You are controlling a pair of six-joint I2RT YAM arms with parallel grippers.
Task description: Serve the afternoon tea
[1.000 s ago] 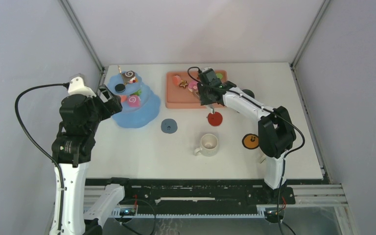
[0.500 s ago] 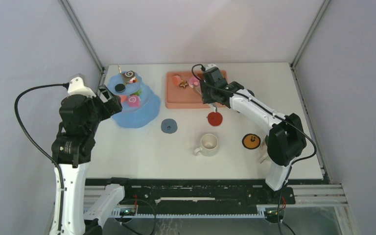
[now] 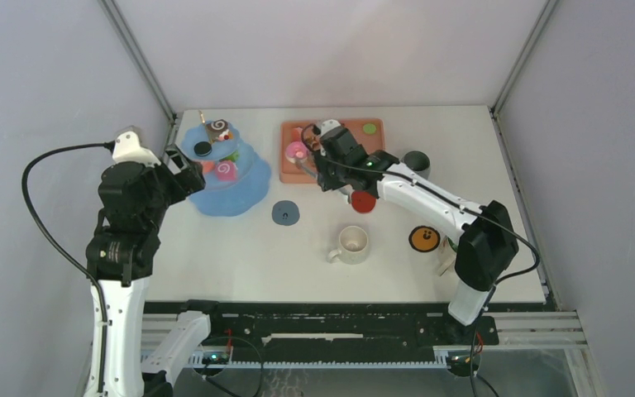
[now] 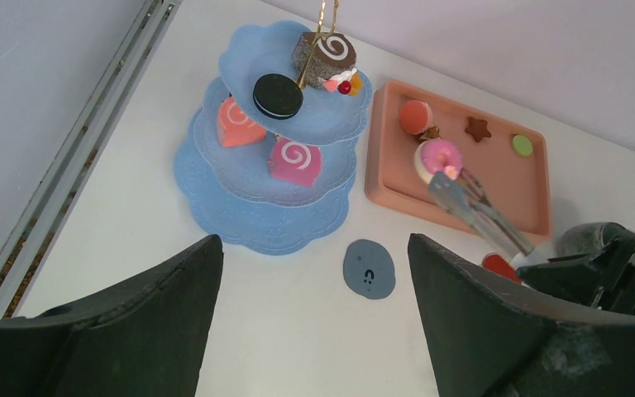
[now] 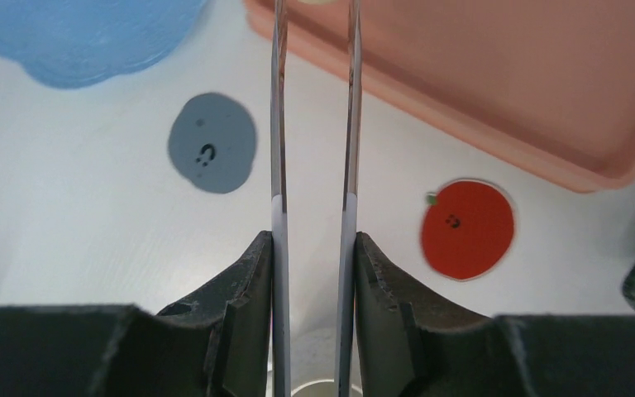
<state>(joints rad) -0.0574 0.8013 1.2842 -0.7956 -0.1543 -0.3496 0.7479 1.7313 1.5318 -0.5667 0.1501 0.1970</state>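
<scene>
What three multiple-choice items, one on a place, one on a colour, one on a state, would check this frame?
1. The black cookie sits on which tier of the blue tower? A top; B middle; C bottom.
2. The coaster nearest the tower is: A red; B grey; C orange.
3. The right hand is: A open, empty; B shut, empty; C shut on the tongs.
Answers: 1 A, it lies beside the swirl roll on the smallest tier. 2 B, the grey disc lies just off the tower's base. 3 C, both fingers press the tong blades.
</scene>
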